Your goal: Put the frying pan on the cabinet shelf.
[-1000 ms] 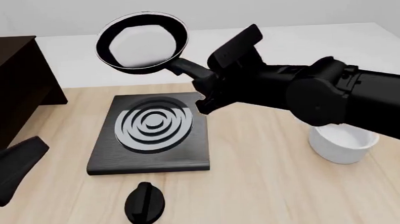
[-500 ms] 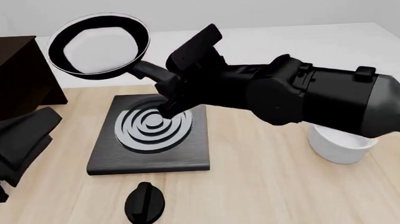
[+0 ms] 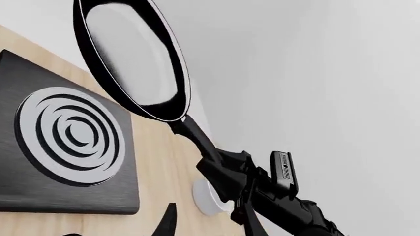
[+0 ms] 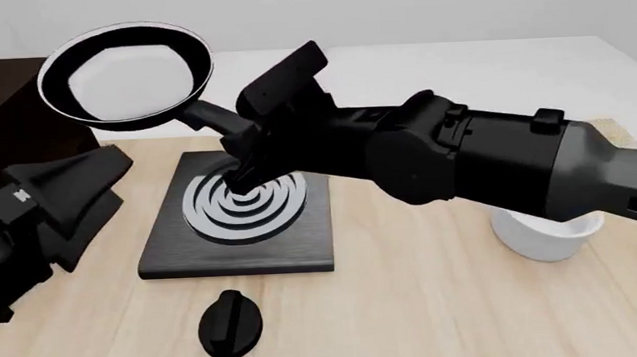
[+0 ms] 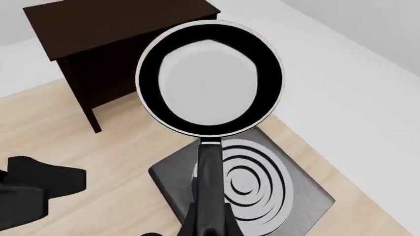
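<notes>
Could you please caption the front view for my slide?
Right gripper carries the frying pan by its handle above the stove plate, toward the cabinet.

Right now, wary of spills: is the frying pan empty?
Empty: the frying pan shows only its bare pale grey inside, held aloft by the right gripper.

The front view looks forward and down from above. Both wrist views sit close, sharing the frying pan and stove plate.
</notes>
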Available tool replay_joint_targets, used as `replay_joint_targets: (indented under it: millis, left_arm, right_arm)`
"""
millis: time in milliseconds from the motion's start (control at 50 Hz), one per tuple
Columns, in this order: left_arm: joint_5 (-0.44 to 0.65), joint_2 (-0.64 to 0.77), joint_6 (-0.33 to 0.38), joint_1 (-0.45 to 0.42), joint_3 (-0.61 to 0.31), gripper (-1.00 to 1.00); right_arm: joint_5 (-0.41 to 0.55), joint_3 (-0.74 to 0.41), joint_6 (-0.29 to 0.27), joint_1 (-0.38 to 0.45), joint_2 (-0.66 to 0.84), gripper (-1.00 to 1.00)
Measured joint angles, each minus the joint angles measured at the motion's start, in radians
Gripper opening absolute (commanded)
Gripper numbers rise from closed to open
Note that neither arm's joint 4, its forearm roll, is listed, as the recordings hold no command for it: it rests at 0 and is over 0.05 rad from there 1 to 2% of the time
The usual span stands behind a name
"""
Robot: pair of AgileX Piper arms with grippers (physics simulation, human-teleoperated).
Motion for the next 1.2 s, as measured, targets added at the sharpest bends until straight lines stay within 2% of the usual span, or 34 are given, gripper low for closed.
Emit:
replay_joint_targets:
  millis: [540,1200]
  left_arm:
    - [-0.098,0.077,-0.03,-0.024,0.025,1.0]
    - [-0.177,0.204,-0.023,0.02,-0.027,1.0]
  right_arm:
    - [-0.001,-0.023,0.014,0.03,0.0,-1.0]
    - [-0.007,-0.024,0.022,0.054,-0.01,-1.0]
